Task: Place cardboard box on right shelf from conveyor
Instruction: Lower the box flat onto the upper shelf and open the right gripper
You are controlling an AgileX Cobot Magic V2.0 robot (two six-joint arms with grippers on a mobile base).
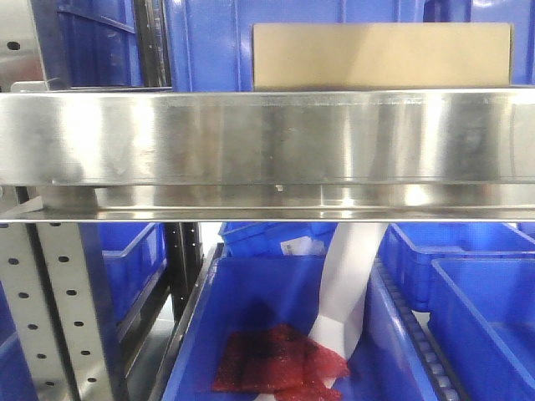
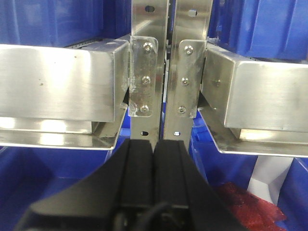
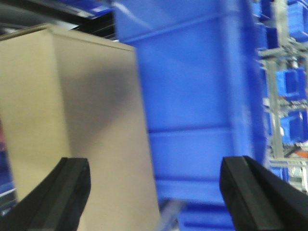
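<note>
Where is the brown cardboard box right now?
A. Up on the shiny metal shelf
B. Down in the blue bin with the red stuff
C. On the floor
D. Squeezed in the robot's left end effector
A. In the front view the cardboard box sits on top of the shiny right shelf, above its front lip; the right end effector is open and holds nothing.

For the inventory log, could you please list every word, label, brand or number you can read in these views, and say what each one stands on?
None can be read.
cardboard box: plain, unprinted on the face shown.
right shelf: bare steel lip, no marking.
white slip in a blue bin: any print too small and blurred.
</note>
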